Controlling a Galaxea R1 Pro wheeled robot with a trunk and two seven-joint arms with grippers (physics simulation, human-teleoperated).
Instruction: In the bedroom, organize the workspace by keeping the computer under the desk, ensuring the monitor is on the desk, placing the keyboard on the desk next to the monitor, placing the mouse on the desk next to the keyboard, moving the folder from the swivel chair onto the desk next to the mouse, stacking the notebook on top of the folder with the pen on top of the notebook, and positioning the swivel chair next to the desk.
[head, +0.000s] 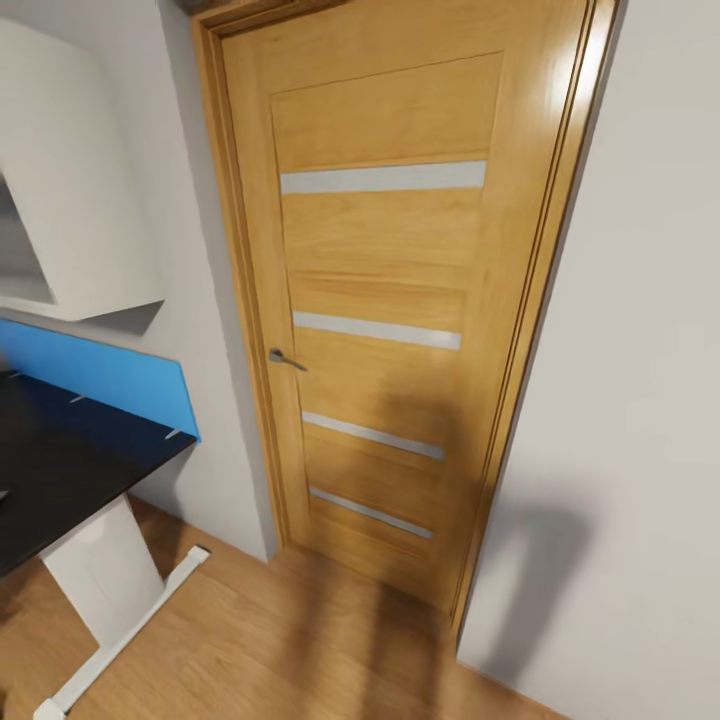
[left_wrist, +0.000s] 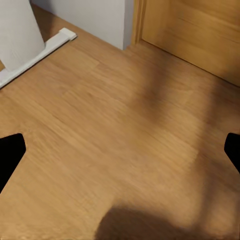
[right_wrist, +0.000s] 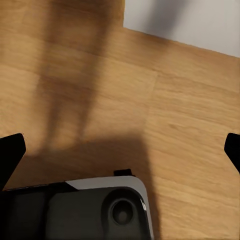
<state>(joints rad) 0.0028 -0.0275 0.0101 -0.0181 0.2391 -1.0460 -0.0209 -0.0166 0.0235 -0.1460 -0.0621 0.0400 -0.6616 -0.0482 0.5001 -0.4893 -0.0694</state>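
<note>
wood floor (head: 300, 640) | desk (head: 60, 470) left; oak door (head: 390, 300) shut ahead | both pincers wide, holding nothing

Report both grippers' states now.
Left gripper: open, holding nothing.
Right gripper: open, holding nothing.

The left gripper (left_wrist: 120, 155) hangs over a wood floor (left_wrist: 115, 130), its two dark fingertips (left_wrist: 10, 152) far apart at opposite edges, nothing between them. A white desk leg (left_wrist: 17, 30) stands on a long white foot (left_wrist: 37, 57). Beyond are a grey wall (left_wrist: 92, 17) and an oak door (left_wrist: 195, 35). A dark shadow (left_wrist: 135, 225) lies on the floor.
</note>
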